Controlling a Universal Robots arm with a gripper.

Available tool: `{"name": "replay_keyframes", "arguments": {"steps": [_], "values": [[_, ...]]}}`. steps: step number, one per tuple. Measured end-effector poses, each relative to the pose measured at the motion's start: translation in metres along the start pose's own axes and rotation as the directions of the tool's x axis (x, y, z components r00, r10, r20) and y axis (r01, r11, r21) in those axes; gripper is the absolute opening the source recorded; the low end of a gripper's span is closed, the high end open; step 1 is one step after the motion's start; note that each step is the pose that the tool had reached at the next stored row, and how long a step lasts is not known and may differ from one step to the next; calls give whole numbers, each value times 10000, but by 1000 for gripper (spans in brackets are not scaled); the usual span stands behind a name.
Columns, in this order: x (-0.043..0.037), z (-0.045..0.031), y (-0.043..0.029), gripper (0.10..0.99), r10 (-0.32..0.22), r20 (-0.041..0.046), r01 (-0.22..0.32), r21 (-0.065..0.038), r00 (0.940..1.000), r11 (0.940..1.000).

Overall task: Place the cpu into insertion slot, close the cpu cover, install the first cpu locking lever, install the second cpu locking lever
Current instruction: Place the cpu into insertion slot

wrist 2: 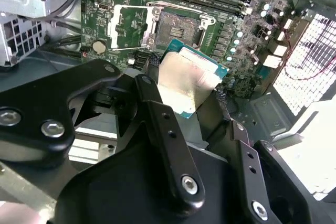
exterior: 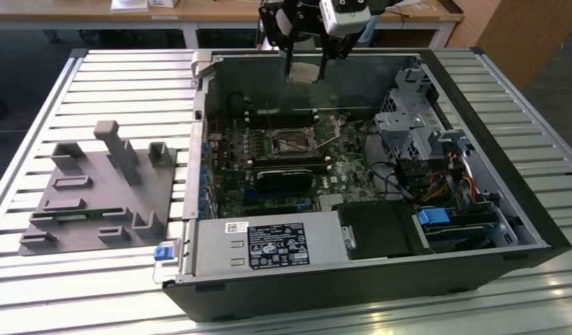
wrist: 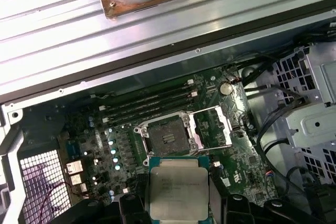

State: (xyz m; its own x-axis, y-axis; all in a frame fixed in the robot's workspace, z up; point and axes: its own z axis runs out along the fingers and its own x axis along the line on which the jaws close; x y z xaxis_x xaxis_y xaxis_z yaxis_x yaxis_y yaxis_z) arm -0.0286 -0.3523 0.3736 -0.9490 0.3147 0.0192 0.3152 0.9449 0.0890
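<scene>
At the exterior view's left, a grey fixture (exterior: 99, 181) sits on the slatted table (exterior: 127, 70), beside an open computer case (exterior: 509, 230). Near the middle of the case, the insertion slot (exterior: 290, 144) lies bare on the green board (exterior: 232, 188). In the first wrist view its cpu cover (wrist: 211, 128) is swung open and lies just beside it. Above the case's far wall hangs the gripper (exterior: 306, 61), fingers clamped on the edges of the cpu (exterior: 302, 71). The chip is clear of the board and well apart from the slot, its metal face showing in both wrist views. A silvery drive cage (exterior: 407, 125) stands at the right.
</scene>
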Motion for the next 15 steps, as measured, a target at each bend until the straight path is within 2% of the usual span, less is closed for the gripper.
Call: {"name": "replay_keyframes", "arguments": {"steps": [8, 15], "values": [[0, 1, 0, 537, 615, 54, -615, -13, 9981, 9981], [0, 2, 1, 537, 1078, 95, -1078, -25, 9941, 9942]]}}
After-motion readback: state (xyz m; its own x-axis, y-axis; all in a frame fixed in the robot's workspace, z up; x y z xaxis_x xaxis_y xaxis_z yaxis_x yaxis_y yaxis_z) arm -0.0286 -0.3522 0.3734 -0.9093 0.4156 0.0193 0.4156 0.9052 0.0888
